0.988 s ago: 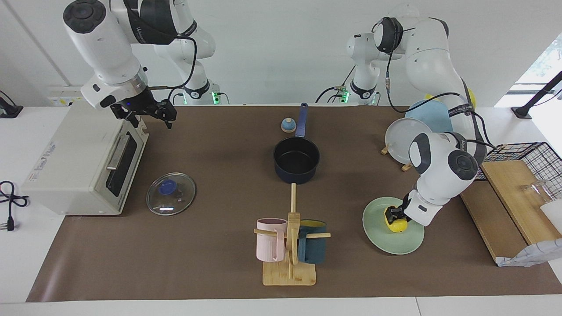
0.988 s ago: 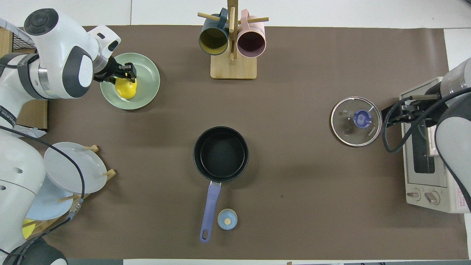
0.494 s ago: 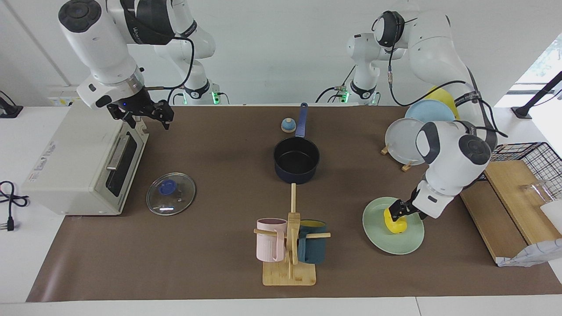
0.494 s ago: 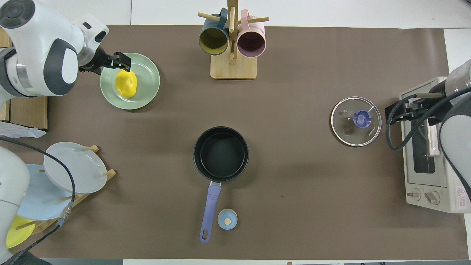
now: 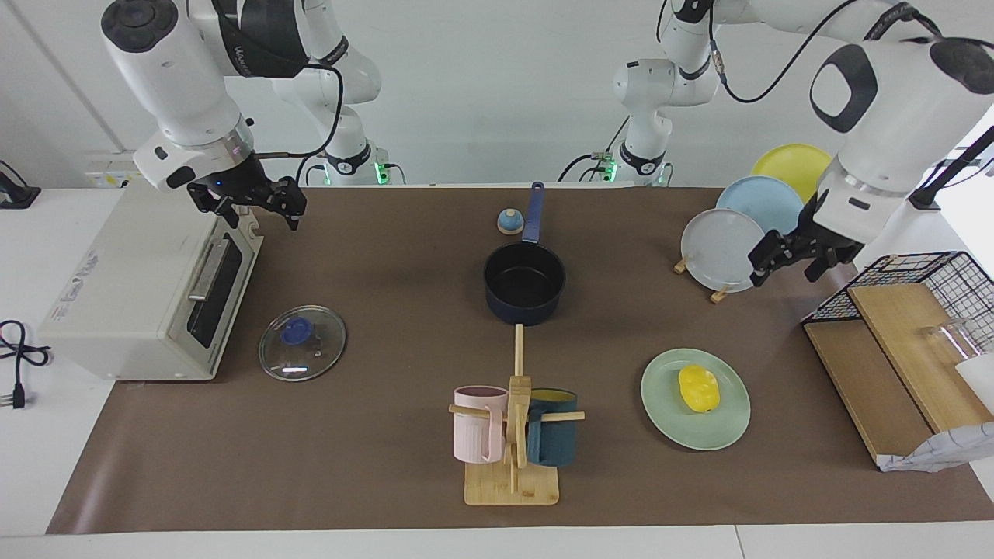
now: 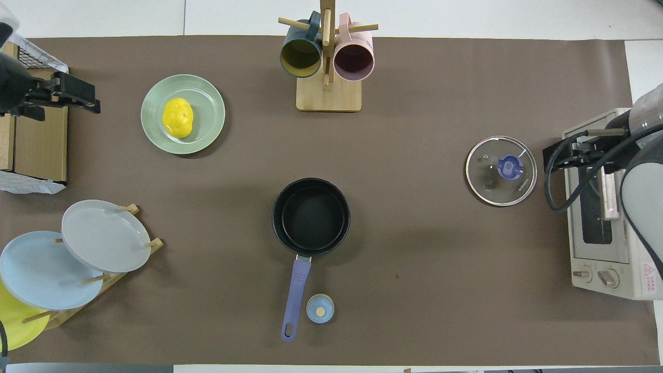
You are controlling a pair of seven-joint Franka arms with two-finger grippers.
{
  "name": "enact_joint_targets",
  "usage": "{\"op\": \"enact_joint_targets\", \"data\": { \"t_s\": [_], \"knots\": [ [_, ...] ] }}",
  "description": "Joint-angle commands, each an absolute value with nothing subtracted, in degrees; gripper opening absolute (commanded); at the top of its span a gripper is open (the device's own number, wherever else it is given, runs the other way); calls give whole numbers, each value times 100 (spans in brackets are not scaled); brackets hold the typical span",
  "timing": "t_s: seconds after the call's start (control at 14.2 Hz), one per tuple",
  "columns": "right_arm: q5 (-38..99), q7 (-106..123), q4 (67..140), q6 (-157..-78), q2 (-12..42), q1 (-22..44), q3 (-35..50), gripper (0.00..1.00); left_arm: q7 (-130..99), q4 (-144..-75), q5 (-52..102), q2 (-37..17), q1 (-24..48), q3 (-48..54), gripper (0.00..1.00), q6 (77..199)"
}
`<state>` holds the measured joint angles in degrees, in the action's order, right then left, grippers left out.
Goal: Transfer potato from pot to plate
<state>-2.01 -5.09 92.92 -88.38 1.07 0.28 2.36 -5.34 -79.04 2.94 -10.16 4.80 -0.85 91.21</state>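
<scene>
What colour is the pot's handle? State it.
The handle is periwinkle blue, clearest in the overhead view.

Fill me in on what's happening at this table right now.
The potato lies on the mint-green plate, and the pot at mid-table is empty, so the transfer looks done. The left gripper is open, holds nothing and hangs raised by the wooden board. The right gripper holds nothing and waits above the toaster oven. The glass lid lies on the mat beside the oven.
</scene>
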Motion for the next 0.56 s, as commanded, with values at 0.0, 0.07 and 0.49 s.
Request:
{"op": "enact_joint_targets", "data": {
  "t_s": [0.0,0.07,0.49],
  "knots": [
    [-141,-554,9378,-8921,0,-9,246,100,-440,-8603,185,-222,483,-88,100,8711],
    [-132,-536,9387,-8921,0,-17,246,100,-439,-8918,185,33,492,-88,100,8701],
    [-88,-519,9387,-8921,0,-26,246,100,-448,-9529,185,335,571,-97,100,8912]
  ]
}}
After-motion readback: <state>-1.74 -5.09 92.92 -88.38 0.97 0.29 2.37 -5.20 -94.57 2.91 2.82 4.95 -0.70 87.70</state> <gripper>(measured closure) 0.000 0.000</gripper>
